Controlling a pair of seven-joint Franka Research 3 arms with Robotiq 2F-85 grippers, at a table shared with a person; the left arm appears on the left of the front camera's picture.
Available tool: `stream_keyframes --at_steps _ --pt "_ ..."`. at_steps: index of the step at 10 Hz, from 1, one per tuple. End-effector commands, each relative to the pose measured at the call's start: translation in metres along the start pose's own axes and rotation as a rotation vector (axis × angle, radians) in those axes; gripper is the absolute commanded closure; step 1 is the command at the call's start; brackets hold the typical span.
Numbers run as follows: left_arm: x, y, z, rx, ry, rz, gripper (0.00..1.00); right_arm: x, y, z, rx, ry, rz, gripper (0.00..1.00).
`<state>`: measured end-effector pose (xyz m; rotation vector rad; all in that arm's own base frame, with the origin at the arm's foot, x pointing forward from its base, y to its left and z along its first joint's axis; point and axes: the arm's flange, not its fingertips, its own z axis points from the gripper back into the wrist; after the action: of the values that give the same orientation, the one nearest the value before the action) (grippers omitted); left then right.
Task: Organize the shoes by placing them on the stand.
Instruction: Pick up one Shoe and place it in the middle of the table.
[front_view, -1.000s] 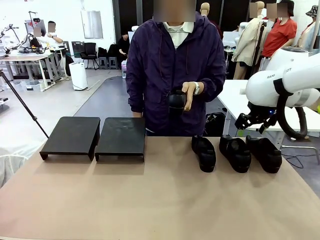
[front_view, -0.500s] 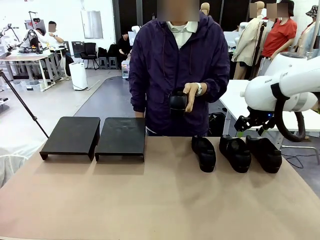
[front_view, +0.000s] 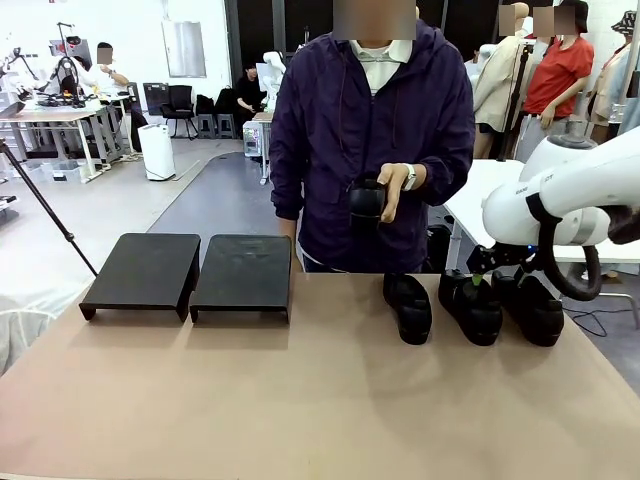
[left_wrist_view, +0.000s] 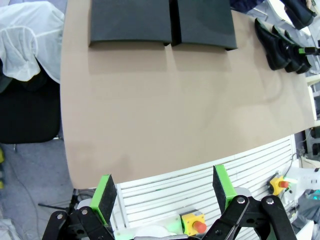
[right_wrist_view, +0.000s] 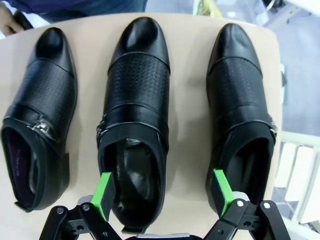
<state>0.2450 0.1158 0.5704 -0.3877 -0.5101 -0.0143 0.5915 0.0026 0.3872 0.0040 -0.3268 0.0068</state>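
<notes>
My right pincer hangs wide open, holding nothing, right over the row of three shoes on the worktop. The middle shoe is the one under me. Its long axis runs straight away from my fingers, toe towards the person and heel opening nearest me. One green pad sits at the shoe's outer heel edge, the other over by the neighbouring shoe (so I judge I'm a touch off centre for a clean heel pinch). The third shoe lies parallel on the other side, just beside it.

The fourth shoe is up in the person's hand, above the far edge.

Now the stand: two black trays, side by side and touching, well apart from the shoes across the worktop, and both bare. My left pincer is spread open too, empty, out over my own edge of the worktop. It's nearer the trays, while my right is nearer the shoes.
</notes>
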Motion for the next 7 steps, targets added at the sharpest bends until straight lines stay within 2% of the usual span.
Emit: stream_keyframes --at_steps 1,6,7 --pt "0.0 0.002 0.0 0.002 0.0 -0.008 0.0 0.011 0.008 -0.011 -0.033 -0.003 -0.028 0.0" --pt "0.0 0.002 0.0 0.002 0.0 -0.008 0.0 0.013 0.011 -0.026 -0.059 0.041 -0.025 0.0" --pt "0.0 0.002 0.0 0.002 0.0 -0.008 0.0 0.013 0.012 -0.028 -0.064 0.051 -0.022 0.59"
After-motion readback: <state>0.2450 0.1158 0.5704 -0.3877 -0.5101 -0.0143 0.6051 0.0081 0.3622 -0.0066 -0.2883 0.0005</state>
